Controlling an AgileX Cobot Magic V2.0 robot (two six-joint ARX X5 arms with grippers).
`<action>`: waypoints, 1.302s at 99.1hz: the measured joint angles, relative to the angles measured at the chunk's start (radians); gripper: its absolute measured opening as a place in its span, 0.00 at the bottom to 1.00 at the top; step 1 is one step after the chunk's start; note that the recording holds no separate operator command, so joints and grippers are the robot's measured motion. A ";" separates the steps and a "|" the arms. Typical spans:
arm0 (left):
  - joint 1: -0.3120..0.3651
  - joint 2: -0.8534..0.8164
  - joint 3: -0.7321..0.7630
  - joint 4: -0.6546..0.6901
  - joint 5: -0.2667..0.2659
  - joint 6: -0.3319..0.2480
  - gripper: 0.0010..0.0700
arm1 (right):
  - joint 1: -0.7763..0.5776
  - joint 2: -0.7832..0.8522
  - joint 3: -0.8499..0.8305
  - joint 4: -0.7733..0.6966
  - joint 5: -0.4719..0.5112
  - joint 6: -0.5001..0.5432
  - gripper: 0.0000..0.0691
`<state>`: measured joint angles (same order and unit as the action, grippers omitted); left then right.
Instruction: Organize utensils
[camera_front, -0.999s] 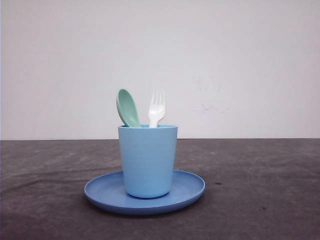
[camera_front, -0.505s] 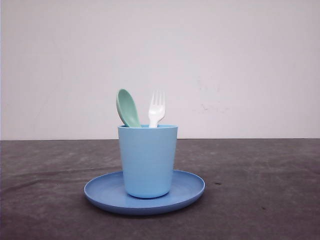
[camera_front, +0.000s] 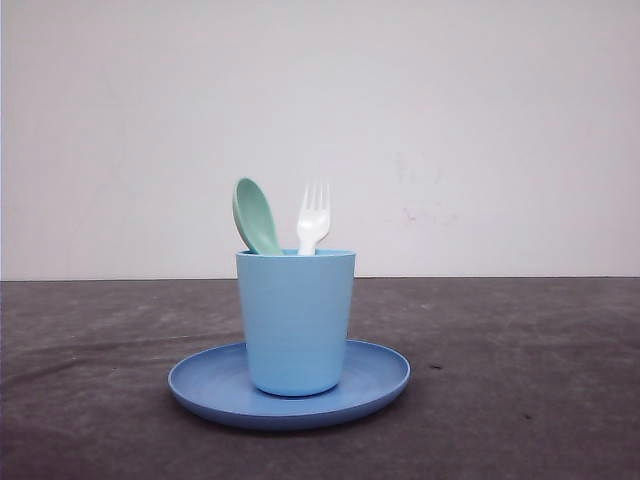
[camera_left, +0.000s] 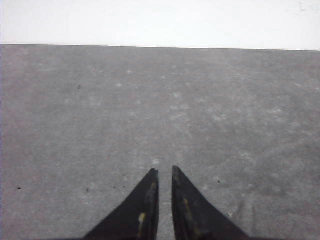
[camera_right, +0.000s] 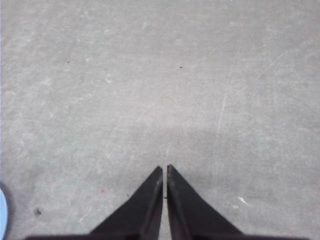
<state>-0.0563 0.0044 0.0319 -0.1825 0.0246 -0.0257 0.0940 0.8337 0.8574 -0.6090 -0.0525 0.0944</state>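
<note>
In the front view a light blue cup (camera_front: 295, 320) stands upright on the middle of a blue round plate (camera_front: 380, 385). The plate lies flat on the dark grey table (camera_front: 530, 380), a little left of the centre of the view, in front of a plain white wall (camera_front: 480, 120).

Both utensils stand inside the cup with their handles hidden behind its wall. The mint-green spoon (camera_front: 256, 215) is on the left side of the cup; its rounded bowl rises above the rim and leans toward the left. The white fork (camera_front: 313, 218) is just beside it, nearer to the middle of the cup, standing almost upright with its four tines pointing up. The two heads are close to each other, but I cannot tell if they touch.

In the left wrist view the left gripper (camera_left: 164, 171) is above bare table, its two black fingers almost together with only a thin gap between the tips and nothing held. In the right wrist view the right gripper (camera_right: 165, 167) also is above bare table, the fingers closed to a very narrow slit and holding nothing. A small piece of the plate's blue edge is at the border of this view.
</note>
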 joint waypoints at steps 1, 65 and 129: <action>0.000 0.000 0.000 0.000 0.000 0.000 0.02 | 0.000 0.000 0.000 0.000 0.000 0.000 0.02; 0.000 0.000 0.000 0.000 0.000 0.000 0.02 | -0.021 -0.384 -0.451 0.346 -0.049 -0.001 0.02; 0.000 0.000 0.000 0.000 0.000 0.000 0.02 | -0.031 -0.830 -0.840 0.437 -0.040 -0.019 0.02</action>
<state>-0.0563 0.0044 0.0319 -0.1825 0.0246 -0.0257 0.0631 0.0032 0.0177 -0.1722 -0.0929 0.0753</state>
